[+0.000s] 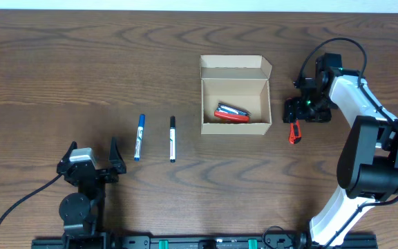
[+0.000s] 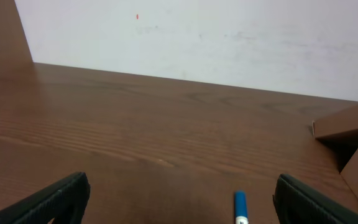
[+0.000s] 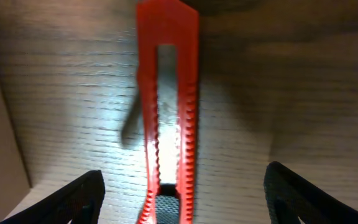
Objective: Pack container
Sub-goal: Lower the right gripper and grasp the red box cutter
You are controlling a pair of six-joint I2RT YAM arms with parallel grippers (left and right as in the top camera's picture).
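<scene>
Right claw (image 3: pixel 184 193) spread wide, red cutter (image 3: pixel 188 112) lying lengthwise between its fingers, not yet pinched. Box (image 1: pixel 233 128) open, just to that claw's left. Best: drop straight, close across the cutter's narrow sides mid-body, lift level. Left claw (image 2: pixel 182 202) apart, empty.

1 cardboard box (image 1: pixel 235 128), 1 blue marker (image 1: pixel 139 137), 1 black marker (image 1: pixel 172 139), 1 red cutter (image 1: pixel 295 131)
</scene>
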